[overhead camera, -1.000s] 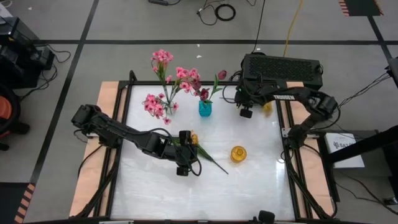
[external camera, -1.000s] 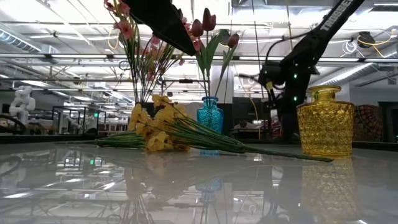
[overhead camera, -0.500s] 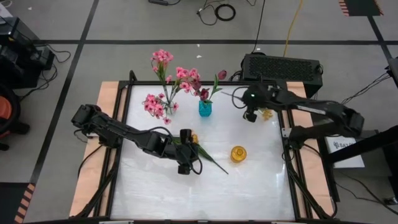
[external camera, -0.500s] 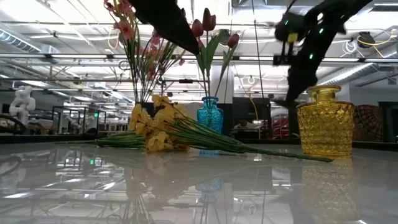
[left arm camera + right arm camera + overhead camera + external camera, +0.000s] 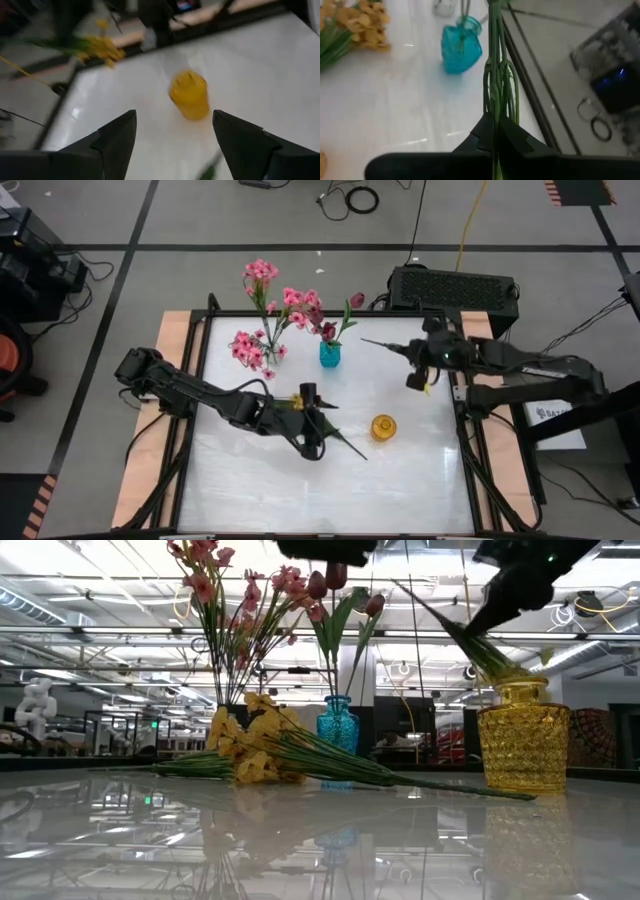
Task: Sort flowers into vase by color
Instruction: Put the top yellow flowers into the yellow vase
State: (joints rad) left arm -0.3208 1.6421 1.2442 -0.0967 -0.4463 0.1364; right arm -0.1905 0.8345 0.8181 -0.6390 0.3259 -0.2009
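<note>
Above the table's right edge, the right tool (image 5: 418, 379) clamps a yellow spray's stems (image 5: 496, 85); the left tool (image 5: 172, 145) gapes wide.

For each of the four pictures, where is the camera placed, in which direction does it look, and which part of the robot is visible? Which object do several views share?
High view: above, straight down on the white table; both arms show.
Low view: at tabletop height, level across to the yellow flower spray lying there; arm parts enter from above.
Left wrist view: past the open left gripper toward the yellow vase.
Right wrist view: along the right gripper, shut on green stems, toward the blue vase.
Shared: the yellow vase shows in the high, low and left wrist views.
</note>
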